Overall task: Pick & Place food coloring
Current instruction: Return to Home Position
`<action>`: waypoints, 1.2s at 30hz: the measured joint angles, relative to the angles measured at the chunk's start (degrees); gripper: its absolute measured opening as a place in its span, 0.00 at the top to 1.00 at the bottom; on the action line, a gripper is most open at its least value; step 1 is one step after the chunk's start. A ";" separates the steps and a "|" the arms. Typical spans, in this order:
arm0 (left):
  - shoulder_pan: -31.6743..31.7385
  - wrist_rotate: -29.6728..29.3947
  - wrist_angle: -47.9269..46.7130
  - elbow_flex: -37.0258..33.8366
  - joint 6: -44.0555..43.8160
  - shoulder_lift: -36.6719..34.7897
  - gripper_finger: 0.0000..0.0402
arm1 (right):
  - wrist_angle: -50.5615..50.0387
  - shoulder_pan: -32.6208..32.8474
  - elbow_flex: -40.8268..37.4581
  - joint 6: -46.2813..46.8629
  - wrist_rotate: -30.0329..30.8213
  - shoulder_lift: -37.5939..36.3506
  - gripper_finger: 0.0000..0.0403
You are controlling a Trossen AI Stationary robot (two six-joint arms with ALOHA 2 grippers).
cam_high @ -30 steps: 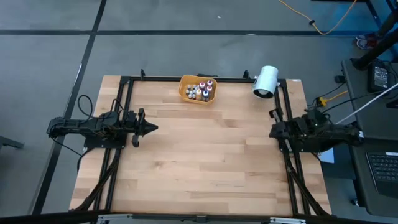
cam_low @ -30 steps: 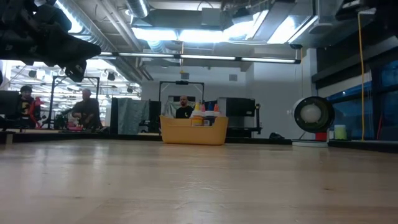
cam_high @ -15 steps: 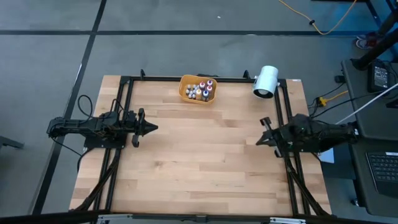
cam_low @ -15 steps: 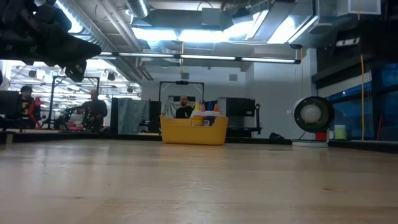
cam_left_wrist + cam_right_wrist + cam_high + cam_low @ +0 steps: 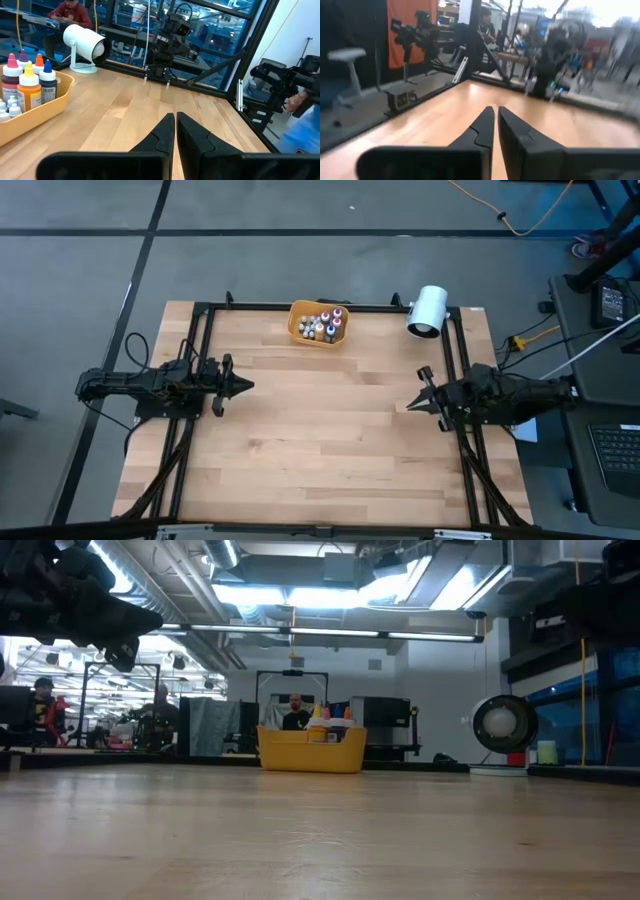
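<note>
Several tiny food coloring bottles (image 5: pixel 322 326) with white, orange, red, blue and purple tops stand in an orange bowl (image 5: pixel 302 331) at the table's far edge; they also show in the left wrist view (image 5: pixel 28 82) and the low view (image 5: pixel 330 718). My left gripper (image 5: pixel 249 386) is shut and empty at the table's left side, fingers level and pointing right (image 5: pixel 175 120). My right gripper (image 5: pixel 411 406) is shut and empty at the right side, above the table, fingers pointing left (image 5: pixel 495 114).
A big white cylinder (image 5: pixel 427 311) on a stand sits at the far right, next to the bowl. A black frame (image 5: pixel 205 340) runs along the table's left, far and right sides. People show in the room beyond the table. Bare wood lies between the two grippers.
My right gripper has moved from the table's right edge toward the left, out over the wood, and its wrist is still over the frame rail. My left arm has kept still.
</note>
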 joint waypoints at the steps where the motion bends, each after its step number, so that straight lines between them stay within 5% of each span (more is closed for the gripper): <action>1: 0.00 0.01 0.00 0.00 0.02 0.00 0.96 | -0.02 0.00 0.00 2.79 0.00 0.36 0.93; 12: -0.01 0.01 0.00 0.00 0.02 0.00 0.96 | -0.17 0.00 0.00 10.82 2.03 2.23 0.90; 36: -0.01 0.01 0.00 0.00 0.02 0.00 0.96 | -0.19 0.00 0.00 10.62 2.03 2.23 0.90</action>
